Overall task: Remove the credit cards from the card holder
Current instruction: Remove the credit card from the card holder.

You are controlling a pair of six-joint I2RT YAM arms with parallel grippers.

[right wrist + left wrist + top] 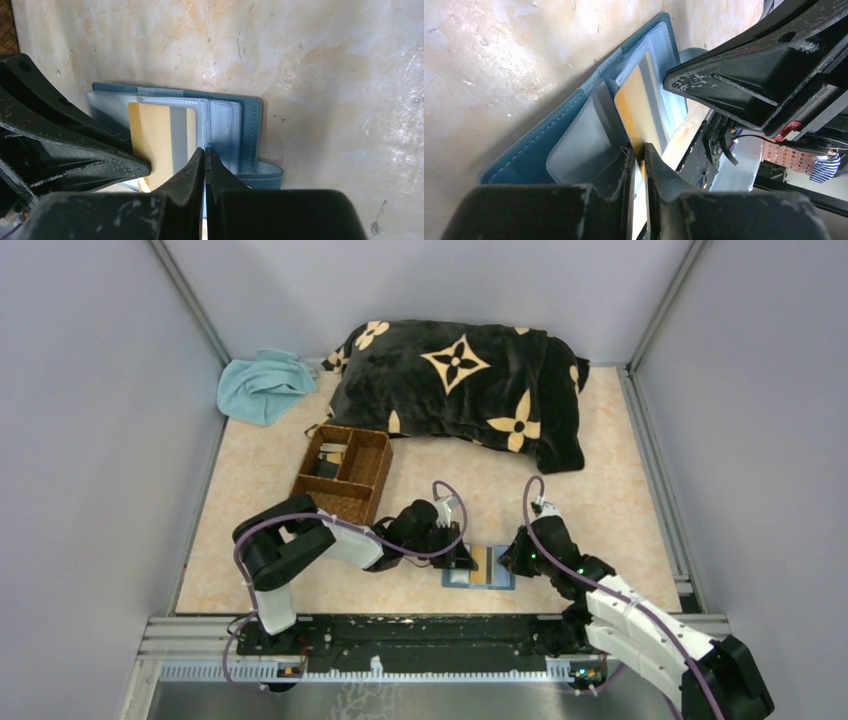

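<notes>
Table, from above: beige marbled top [620,490] between grey walls.
Card holder [478,568]: open and flat by the table's near edge, a yellow card showing inside.
Left gripper [462,558]: at the card holder's left edge.
Right gripper [512,558]: at the card holder's right edge.
Woven tray [343,472]: beyond the card holder to its left; a dark thing [323,468] lies in a left compartment, too small to identify.
Pillow [460,390]: black with flower pattern, well beyond the card holder.
Cloth [262,385]: pale blue, crumpled, beyond the card holder and far to its left.
Card holder, left wrist [539,145]: teal cover spread on the table, clear sleeves fanned up.
Yellow card [639,107]: grey-striped, against a clear sleeve, its near edge between the fingers.
Left gripper, own view [638,152]: clamped on the yellow card.
Card holder, right wrist [250,135]: yellow card [152,140] behind a clear sleeve; clasp tab [262,175] at its edge.
Right gripper, own view [205,152]: fingers together, tips at the sleeve's edge; whether they pinch it, I cannot tell.
</notes>
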